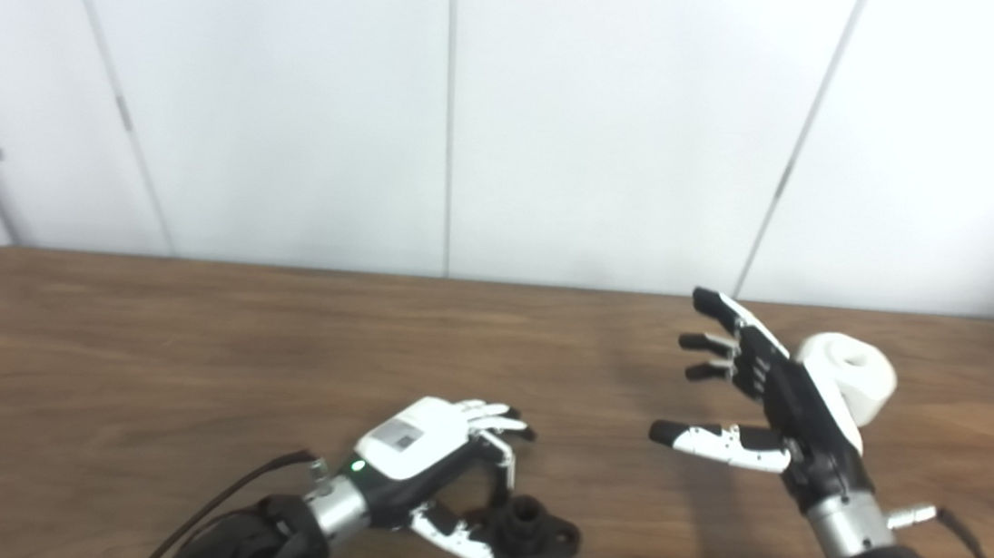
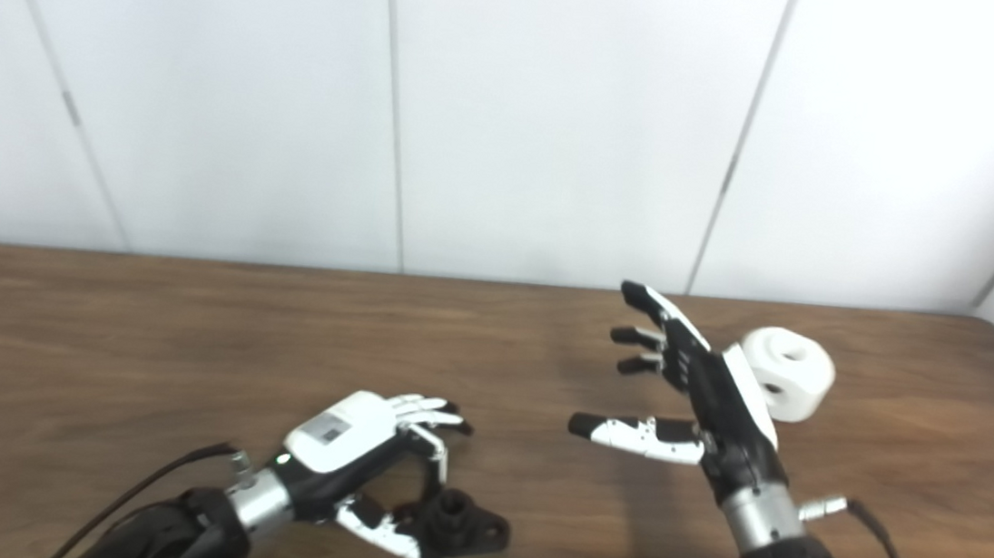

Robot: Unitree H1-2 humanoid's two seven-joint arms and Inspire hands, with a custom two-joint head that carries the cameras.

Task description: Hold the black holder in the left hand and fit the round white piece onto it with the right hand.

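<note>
**Left hand at the holder, right hand open beside the white piece**

Starting at your left, the left hand (image 1: 434,455) lies low over the brown wooden bench (image 1: 134,353), its white back turned up and its fingers (image 1: 497,420) curled downward. Its thumb (image 1: 458,538) reaches along the near side of the black holder (image 1: 532,533), and the fingers come down on the holder's far left side. The holder sits flat on the bench near the front edge, with a short round collar standing up from a flat base. Whether the hand actually clamps it you cannot tell from these views: the thumb tip looks to touch the base, but the fingers may stop just short of it.

Moving to your right, the middle of the bench is bare wood. Then comes the right hand (image 2: 704,399), raised above the bench, palm facing left, fingers spread apart and thumb (image 2: 628,433) stretched out toward the left. It is open and holds nothing.

Just behind and to the right of that hand rests the round white piece (image 2: 794,371), a thick ring with a hole in its top and a smaller hole in its side. It lies on the bench, well apart from the holder. The back of the right hand overlaps its left edge in both views, so you cannot tell whether they touch.
</note>
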